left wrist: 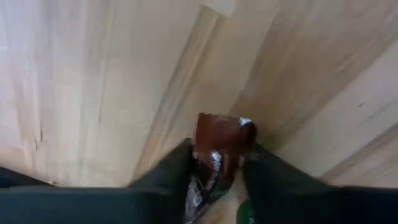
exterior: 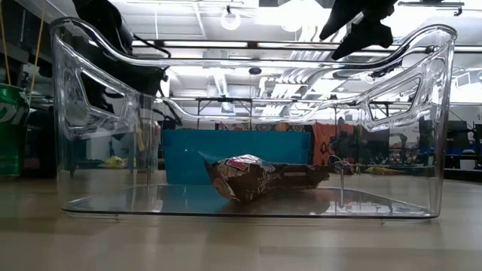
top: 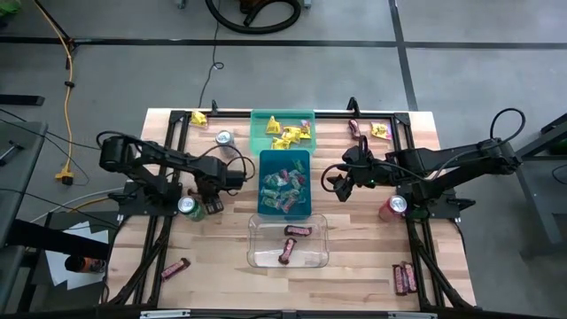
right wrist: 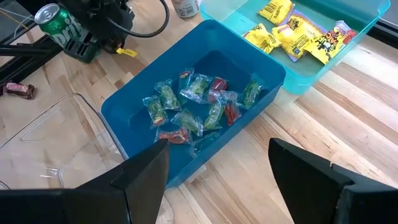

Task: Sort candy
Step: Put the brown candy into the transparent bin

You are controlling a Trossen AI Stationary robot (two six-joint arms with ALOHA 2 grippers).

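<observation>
Candy sits sorted across my three bins down the middle of the surface [top: 443, 266]: yellow packets [top: 288, 133] in the green bin [top: 259, 142], mixed green, pink and red packets [top: 283, 186] in the blue bin [top: 263, 208], and two dark red-brown bars [top: 294, 237] in the clear bin [top: 257, 259] nearest the front edge. Loose pieces remain around the edges: a yellow packet [top: 199, 117] and another [top: 379, 130] near the far corners, and brown bars at the front left [top: 175, 267] and front right [top: 405, 278].

My left pincer [left wrist: 217, 165] is down low at the surface, just left of the blue bin, and I see its fingers [left wrist: 168, 171] clamped on a dark red-brown bar [left wrist: 217, 140], which stands up between them. A green can [top: 188, 206] is close beside it.

My right pincer [top: 341, 183] hangs above the surface just right of the blue bin, its fingers [right wrist: 146, 171] spread wide apart with nothing between them. A red can [top: 394, 206] stands near that arm's base.
</observation>
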